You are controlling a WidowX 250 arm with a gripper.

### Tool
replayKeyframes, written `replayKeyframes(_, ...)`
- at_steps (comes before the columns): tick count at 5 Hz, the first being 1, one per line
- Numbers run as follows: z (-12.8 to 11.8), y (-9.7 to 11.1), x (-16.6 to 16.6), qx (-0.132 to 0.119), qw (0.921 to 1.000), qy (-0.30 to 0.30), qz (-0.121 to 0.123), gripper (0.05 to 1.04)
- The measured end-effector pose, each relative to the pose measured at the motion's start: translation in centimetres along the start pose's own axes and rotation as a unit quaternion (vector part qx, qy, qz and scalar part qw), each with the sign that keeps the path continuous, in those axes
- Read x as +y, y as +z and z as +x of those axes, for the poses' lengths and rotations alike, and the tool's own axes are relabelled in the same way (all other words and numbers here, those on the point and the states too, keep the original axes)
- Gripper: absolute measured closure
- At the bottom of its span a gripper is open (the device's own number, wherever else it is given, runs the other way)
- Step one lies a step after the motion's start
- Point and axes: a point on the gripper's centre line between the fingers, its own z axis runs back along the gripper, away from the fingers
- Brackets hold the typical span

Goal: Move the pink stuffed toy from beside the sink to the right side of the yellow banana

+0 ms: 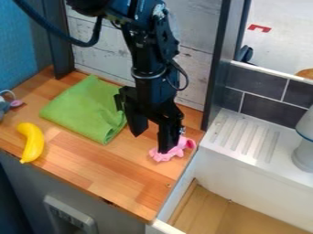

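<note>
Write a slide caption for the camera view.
Black pincer, open, at a pink item, with a green cloth and yellow banana on the wooden counter.

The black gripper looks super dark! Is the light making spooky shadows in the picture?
In the camera view, the gripper is so dark that its small parts blend together; the pink thing beside it looks bright; the green cloth has darker shading along its folded right edge; no big, hard-edged shadow stands out.
</note>
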Motion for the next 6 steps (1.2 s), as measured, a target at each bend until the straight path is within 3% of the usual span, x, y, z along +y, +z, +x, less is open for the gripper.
replayKeyframes(1, -0.4, -0.8, 0.0, 0.014, 0.9999, 0.002, -0.002, 0.075)
replayKeyframes(2, 0.8, -0.1, -0.1, 0.002, 0.9998, -0.016, -0.009, 0.075)
replayKeyframes(3, 2.1, -1.8, 0.2, 0.014, 0.9997, -0.018, -0.013, 0.075)
replayKeyframes(4, 3.3, -4.1, 0.5, 0.047, 0.9986, -0.014, -0.019, 0.075)
replayKeyframes(6, 4.6, -6.0, 0.9, 0.079, 0.9966, -0.006, -0.02, 0.126)
